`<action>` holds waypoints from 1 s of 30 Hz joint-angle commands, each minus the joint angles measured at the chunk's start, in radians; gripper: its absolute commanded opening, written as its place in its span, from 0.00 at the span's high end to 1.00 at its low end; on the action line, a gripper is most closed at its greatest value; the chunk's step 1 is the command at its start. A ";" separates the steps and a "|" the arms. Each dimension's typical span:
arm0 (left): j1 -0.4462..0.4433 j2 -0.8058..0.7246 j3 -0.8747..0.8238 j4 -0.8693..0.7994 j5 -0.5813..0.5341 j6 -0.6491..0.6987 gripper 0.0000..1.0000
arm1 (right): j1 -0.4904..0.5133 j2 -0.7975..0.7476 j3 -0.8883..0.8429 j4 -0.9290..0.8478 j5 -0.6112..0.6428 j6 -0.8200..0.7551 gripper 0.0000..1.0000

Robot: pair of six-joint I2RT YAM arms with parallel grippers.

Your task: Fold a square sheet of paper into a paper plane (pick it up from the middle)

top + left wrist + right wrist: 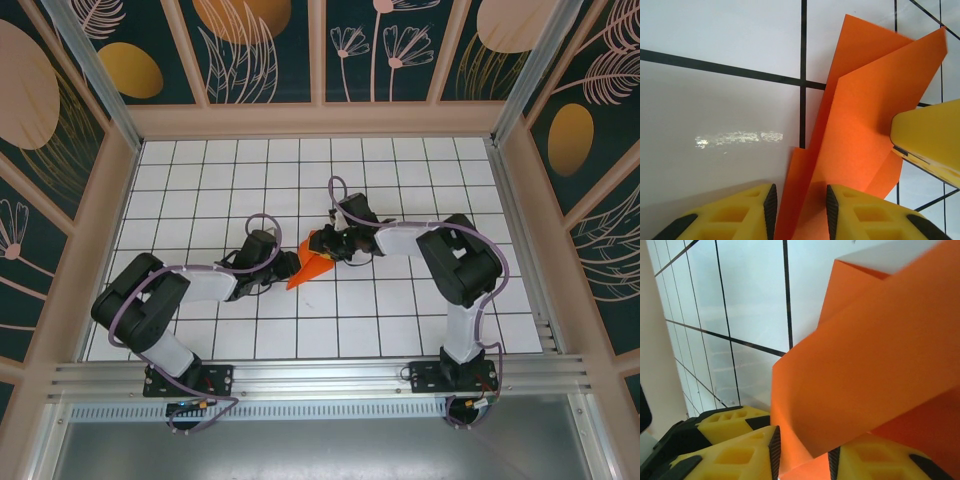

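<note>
Left gripper (800, 207): yellow fingers right at the bottom of my left wrist view, only a narrow gap between them, and the paper (855, 145) runs up through that gap. Can't tell if the pads are actually biting or just hugging it.
Right gripper (805, 457): same deal, slim gap, with a folded orange layer going down between the fingers. Whether it's pinched, honestly can't say. One of its fingers (930, 135) also sits over the paper's right edge in the left wrist view.
Paper: middle of the table (400, 310), between my two grippers, sharp tip aimed near-left. It's several overlapping layers by now, and on the right-hand side part of it looks lifted off the grid.
Step, my guess: mid-fold, bringing a flap over to narrow the dart. Not a finished plane yet, since the layers look loose and uneven.
Doing it well: I'd let one side anchor low and flat while the other carries the flap. Line the edge up with the centre crease before pressing, then run along the fold rather than jabbing one spot. No pulling from both ends, this stuff is thin and would probably tear or slip.
Risk: flaps could spring open if I let go before the crease sets.
Pen: walls (320, 118) with leafy panels box in the table, and inside sit my two arms and the paper.
</note>
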 commanded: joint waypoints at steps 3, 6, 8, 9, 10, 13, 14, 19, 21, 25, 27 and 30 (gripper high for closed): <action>-0.001 0.020 0.010 0.038 0.046 -0.019 0.67 | 0.010 0.033 -0.001 0.058 -0.027 -0.002 0.74; 0.000 0.011 0.011 0.042 0.048 -0.026 0.67 | 0.009 0.045 0.001 0.074 -0.031 -0.002 0.81; 0.001 -0.001 0.011 0.042 0.049 -0.028 0.65 | 0.009 0.047 0.000 0.083 -0.029 -0.003 0.87; 0.002 -0.010 0.009 0.041 0.049 -0.030 0.64 | 0.009 0.044 -0.001 0.089 -0.028 -0.005 0.90; 0.003 -0.023 0.007 0.040 0.049 -0.032 0.61 | 0.008 0.038 -0.001 0.095 -0.025 -0.009 0.93; 0.014 -0.069 0.002 0.033 0.053 -0.035 0.49 | -0.001 0.005 -0.006 0.110 -0.025 -0.036 0.98; 0.020 -0.088 -0.003 0.034 0.057 -0.038 0.46 | -0.009 -0.007 -0.010 0.119 -0.033 -0.043 0.99; 0.066 -0.221 -0.038 0.048 0.103 -0.047 0.29 | -0.065 -0.093 -0.042 0.174 -0.104 -0.085 1.00; 0.082 -0.285 -0.058 0.058 0.118 -0.046 0.18 | -0.089 -0.124 -0.052 0.193 -0.140 -0.093 1.00; 0.105 -0.406 -0.083 0.092 0.173 -0.035 0.02 | -0.148 -0.172 -0.061 0.244 -0.233 -0.078 1.00; 0.111 -0.437 -0.086 0.118 0.217 -0.042 0.01 | -0.163 -0.186 -0.054 0.257 -0.270 -0.070 1.00; 0.115 -0.444 -0.074 0.148 0.264 -0.064 0.02 | -0.169 -0.201 -0.035 0.259 -0.307 -0.060 1.00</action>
